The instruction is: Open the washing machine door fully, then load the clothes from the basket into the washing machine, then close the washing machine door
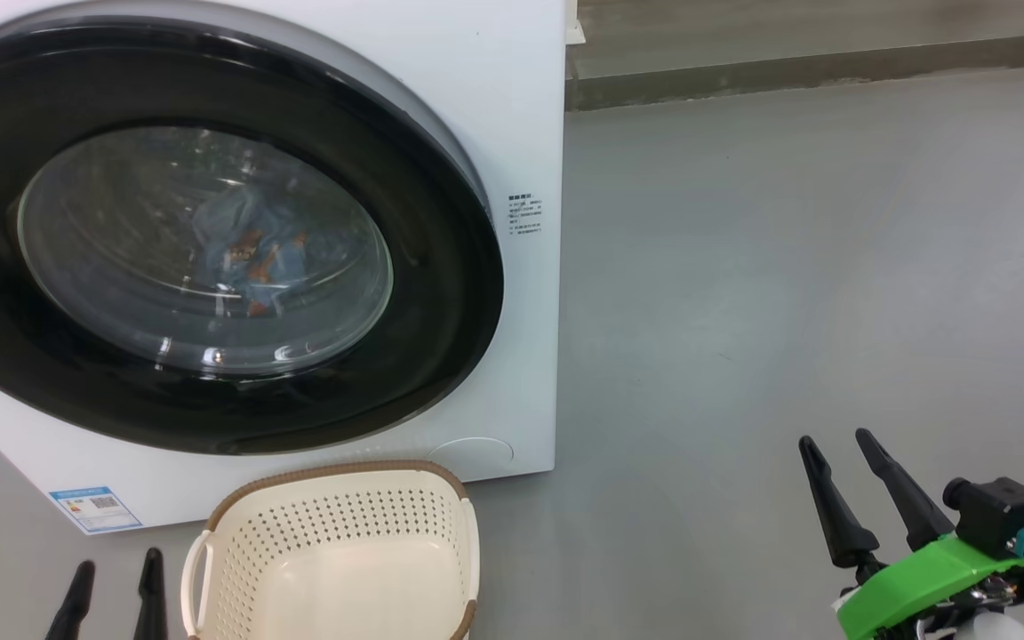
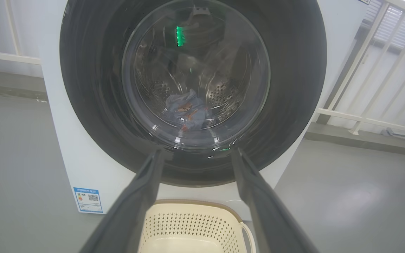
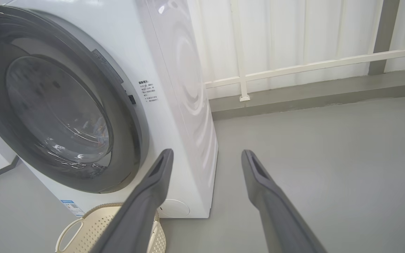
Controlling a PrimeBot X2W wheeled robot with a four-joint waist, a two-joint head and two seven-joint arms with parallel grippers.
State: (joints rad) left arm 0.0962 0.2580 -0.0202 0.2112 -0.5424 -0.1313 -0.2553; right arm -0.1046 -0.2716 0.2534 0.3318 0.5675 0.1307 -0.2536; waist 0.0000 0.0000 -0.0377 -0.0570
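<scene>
Left gripper at the near left edge, fingers spread, holding nothing. Right gripper at the near right, fingers also spread and holding nothing, over bare floor, well apart from the washer.

Basket on the floor just right of the left fingers, its far rim just in front of the washer base; can't tell if they touch. Basket interior: bare cream bottom.

Beyond it, the door lies flat against the washer front, closed, black rim taking up most of the front. Blue label at the washer's lower left corner. Through the glass, the clothes lie low in the drum as a blue bundle with orange-brown print.

Right of the washer's side edge the grey floor runs wide and open to a low kerb at the back. White railing stands along the kerb.
</scene>
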